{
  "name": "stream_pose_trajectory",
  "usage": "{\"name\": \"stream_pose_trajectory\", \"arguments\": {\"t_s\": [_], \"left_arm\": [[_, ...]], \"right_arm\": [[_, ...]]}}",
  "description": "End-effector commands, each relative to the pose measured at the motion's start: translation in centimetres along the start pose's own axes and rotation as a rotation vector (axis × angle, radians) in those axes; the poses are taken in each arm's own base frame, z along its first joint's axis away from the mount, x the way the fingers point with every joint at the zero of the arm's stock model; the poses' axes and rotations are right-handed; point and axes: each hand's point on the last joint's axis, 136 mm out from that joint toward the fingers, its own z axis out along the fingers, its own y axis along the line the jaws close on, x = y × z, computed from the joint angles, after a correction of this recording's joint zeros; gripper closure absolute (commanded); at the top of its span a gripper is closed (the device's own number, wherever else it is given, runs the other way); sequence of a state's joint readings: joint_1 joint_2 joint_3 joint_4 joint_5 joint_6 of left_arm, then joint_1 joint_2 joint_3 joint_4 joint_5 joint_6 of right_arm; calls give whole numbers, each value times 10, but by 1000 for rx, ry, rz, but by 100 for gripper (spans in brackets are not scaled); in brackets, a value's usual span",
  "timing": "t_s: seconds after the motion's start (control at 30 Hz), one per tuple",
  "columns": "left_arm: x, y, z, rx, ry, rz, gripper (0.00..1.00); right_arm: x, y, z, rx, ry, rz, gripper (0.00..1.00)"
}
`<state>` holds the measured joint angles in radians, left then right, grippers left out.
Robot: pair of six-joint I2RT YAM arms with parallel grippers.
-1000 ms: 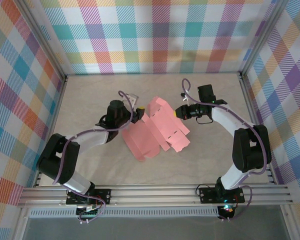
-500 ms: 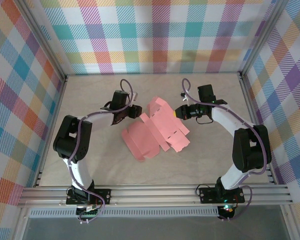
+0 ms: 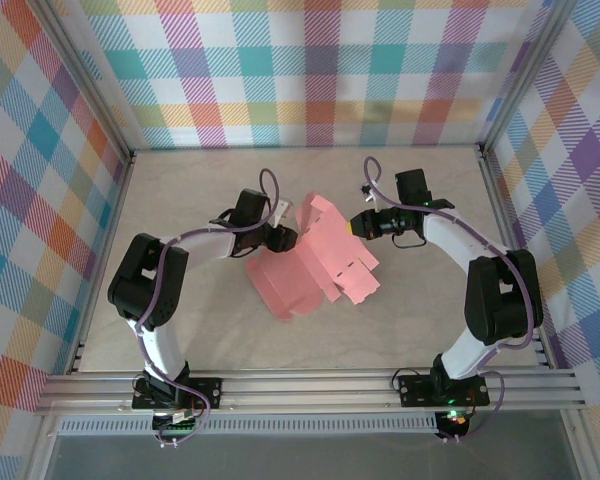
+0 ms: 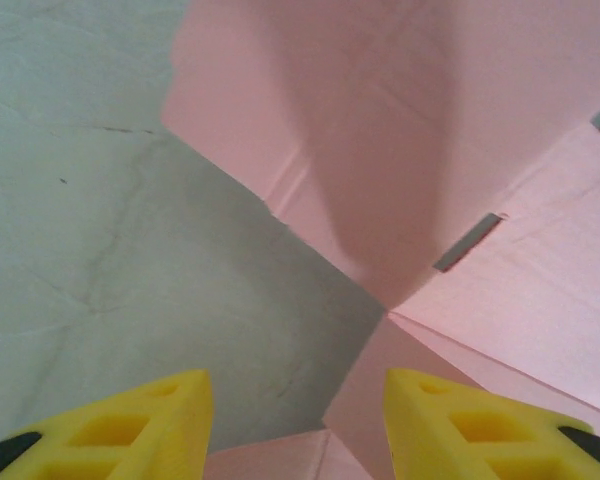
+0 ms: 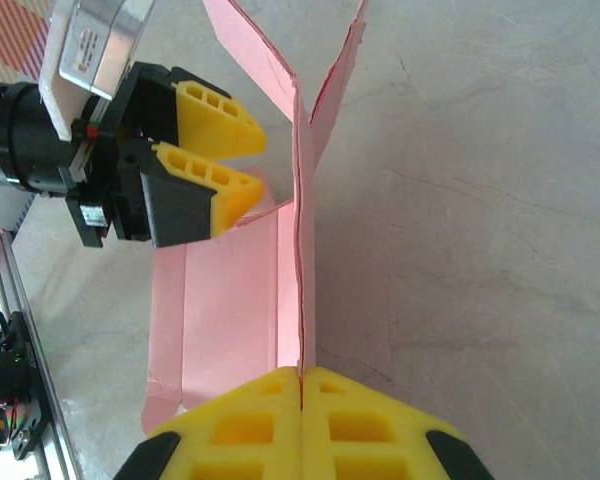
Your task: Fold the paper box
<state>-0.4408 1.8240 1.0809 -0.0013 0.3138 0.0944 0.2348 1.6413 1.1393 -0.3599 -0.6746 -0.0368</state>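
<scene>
Two grippers meet at the paper box (image 3: pixel 315 265), which sits mid-table (image 3: pixel 180 330) and is partly raised. The right gripper (image 5: pixel 301 378) is pinched closed on the edge of a standing panel. The left gripper (image 4: pixel 295 400) has its jaws apart just beside that panel and holds nothing. The card looks light, thin and easily creased, so I would hold it near a fold line. Its length seems to run diagonally, from far-left to near-right.

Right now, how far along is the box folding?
Early. Done: a few panels of the paper box stand up; the rest lies flat. In hand: the right hand pinches an upright panel, the left hand open beside it. Left: the remaining folds and closing.
</scene>
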Motion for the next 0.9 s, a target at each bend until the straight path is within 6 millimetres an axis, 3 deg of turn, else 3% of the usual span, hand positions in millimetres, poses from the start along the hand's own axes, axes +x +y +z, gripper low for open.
{"name": "stream_pose_trajectory", "arguments": {"t_s": [0.0,0.23,0.53,0.87], "left_arm": [[7,-7,-2,12,20,9,52],[11,-14,16,18,40,0,68],[25,-12,28,-9,86,7,69],[9,-20,36,-34,33,6,67]], "right_arm": [[-15,14,-9,-43,-44,-30,100],[-16,17,-10,-58,-51,-30,100],[-18,25,-13,-89,-68,-37,100],[-16,36,-12,-164,-61,-32,100]]}}
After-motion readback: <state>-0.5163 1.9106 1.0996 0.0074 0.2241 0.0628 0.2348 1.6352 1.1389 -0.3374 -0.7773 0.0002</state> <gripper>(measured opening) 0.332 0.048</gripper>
